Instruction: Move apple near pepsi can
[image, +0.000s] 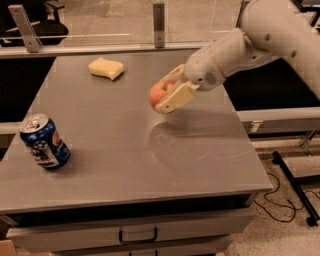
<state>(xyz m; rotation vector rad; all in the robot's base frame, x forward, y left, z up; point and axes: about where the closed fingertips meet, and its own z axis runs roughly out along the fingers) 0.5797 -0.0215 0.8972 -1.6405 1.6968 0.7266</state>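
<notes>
Red-orange apple (158, 92) is hanging over the table (150, 170) centre | gripper (167, 96) is reaching in from the right, grasping the apple | pepsi can (44, 142) is standing well apart, left and nearer | coming move is likely heading left-near

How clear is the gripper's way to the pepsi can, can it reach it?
Probably yes. The gripper, shut on the apple over mid-table, has only bare table between it and the pepsi can; the sponge lies off that line.
</notes>
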